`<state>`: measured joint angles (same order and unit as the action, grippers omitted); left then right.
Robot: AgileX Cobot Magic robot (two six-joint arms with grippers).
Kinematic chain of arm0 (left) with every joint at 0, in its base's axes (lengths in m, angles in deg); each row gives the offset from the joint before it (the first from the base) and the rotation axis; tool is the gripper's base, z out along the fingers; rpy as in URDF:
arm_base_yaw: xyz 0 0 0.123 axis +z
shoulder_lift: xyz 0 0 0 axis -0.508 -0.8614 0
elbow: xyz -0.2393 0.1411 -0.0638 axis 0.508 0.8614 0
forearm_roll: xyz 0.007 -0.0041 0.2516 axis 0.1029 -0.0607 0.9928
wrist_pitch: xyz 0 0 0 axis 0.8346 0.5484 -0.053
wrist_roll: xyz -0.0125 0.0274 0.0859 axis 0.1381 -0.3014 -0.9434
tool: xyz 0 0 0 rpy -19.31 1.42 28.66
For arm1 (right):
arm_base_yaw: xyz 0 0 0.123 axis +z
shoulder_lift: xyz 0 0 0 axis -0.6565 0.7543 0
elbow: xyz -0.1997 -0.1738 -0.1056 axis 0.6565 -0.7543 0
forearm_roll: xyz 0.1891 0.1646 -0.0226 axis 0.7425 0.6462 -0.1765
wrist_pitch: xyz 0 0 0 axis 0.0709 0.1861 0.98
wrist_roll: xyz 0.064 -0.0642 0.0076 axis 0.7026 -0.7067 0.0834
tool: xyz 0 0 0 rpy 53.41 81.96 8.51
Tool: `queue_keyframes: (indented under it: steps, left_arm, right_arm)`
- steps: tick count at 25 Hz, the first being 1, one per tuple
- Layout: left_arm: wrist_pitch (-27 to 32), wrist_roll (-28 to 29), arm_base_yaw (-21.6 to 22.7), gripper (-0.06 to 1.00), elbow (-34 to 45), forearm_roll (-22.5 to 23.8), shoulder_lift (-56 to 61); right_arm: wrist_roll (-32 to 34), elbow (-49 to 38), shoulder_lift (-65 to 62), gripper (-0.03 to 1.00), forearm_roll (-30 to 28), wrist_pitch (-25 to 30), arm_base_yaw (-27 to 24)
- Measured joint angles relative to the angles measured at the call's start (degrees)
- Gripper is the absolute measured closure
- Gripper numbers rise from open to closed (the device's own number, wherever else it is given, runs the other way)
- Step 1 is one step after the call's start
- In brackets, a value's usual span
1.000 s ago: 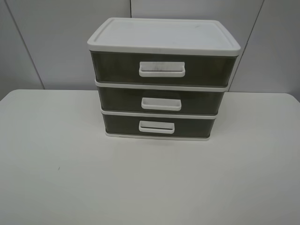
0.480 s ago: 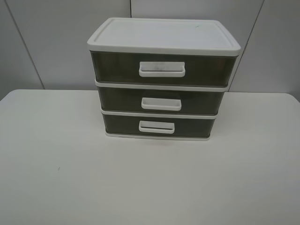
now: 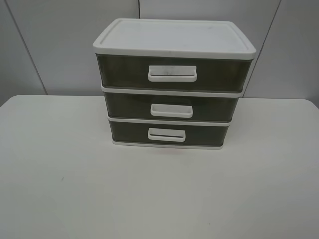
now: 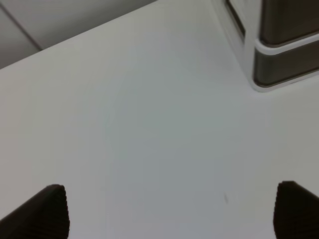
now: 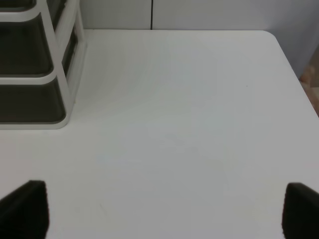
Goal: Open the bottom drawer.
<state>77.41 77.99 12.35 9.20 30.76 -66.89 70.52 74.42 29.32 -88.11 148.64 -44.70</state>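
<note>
Task stage: the start. As far as I can judge, nothing has been done yet.

Bottom drawer (image 3: 168, 133): lowest of three in the drawer unit (image 3: 172, 37), which stands toward the back of the desk (image 3: 159, 199). Its smoky-brown front sits flush with the white frame, so I read it as fully closed.

Handle (image 3: 166, 138): a thin white loop in the middle of the bottom drawer's front, facing the near edge of the desk, with nothing touching it.

Other drawers: the top drawer (image 3: 124, 72) and the middle drawer (image 3: 124, 105) are also pushed in.

My left end effector (image 4: 172, 211): fingers spread wide, nothing held, only bare desk between them. It hangs over the desk off the unit's left front corner, well apart from the handle.

My right end effector (image 5: 162, 209): also spread wide and holding nothing, over the desk off the unit's right side, well apart from the handle.

High view: neither of my arms shows in it, so both are well short of the unit.

What is left: everything. I need to bring one end effector to the loop handle, catch it, and pull the drawer out toward the near edge.
</note>
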Motion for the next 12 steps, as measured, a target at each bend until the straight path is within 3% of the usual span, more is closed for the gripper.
queue_keyframes:
  steps: [7,12]
  left_arm:
    - [-0.6,-5.2,-10.9,0.16,-7.4,0.9,-15.0]
    - [-1.5,-12.7,-17.8,0.16,-10.5,1.0,-22.4]
  right_arm:
    - [0.0,0.0,0.0,0.14,0.0,0.0,0.0]
    - [0.0,0.0,0.0,0.14,0.0,0.0,0.0]
